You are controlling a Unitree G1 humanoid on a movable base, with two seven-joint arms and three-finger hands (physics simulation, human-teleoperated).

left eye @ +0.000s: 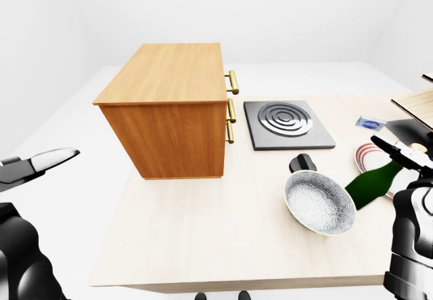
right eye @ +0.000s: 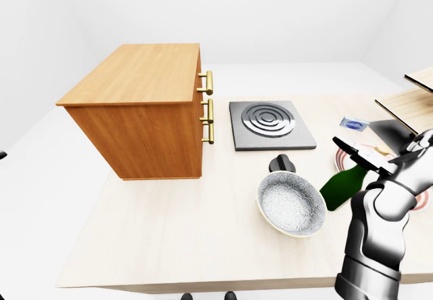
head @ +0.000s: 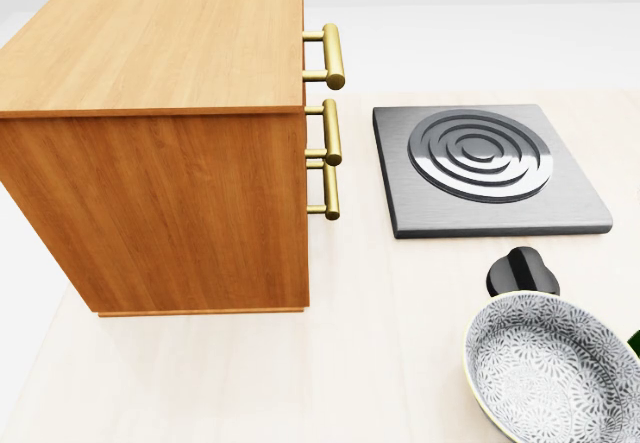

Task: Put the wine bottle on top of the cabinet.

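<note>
The wine bottle [right eye: 344, 183] lay on the bench [right eye: 176, 232], right of the patterned bowl [right eye: 291, 207], well apart from the cabinet [right eye: 139, 103]. My right fingers [right eye: 358, 154] hovered spread above it; my left fingers [left eye: 40, 161] stood apart, empty.

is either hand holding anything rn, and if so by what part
Nothing is held. The left hand and right hand are both open and empty; the wine bottle lies on the table beside the bowl.

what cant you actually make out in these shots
- Wine bottle: neck end hidden behind the right hand in both eye views; head view shows only a sliver.
- Plate: mostly covered by bottle and hand.
- Left hand: cut off by the left-eye view's edge.
- Cabinet: contents hidden.
</note>
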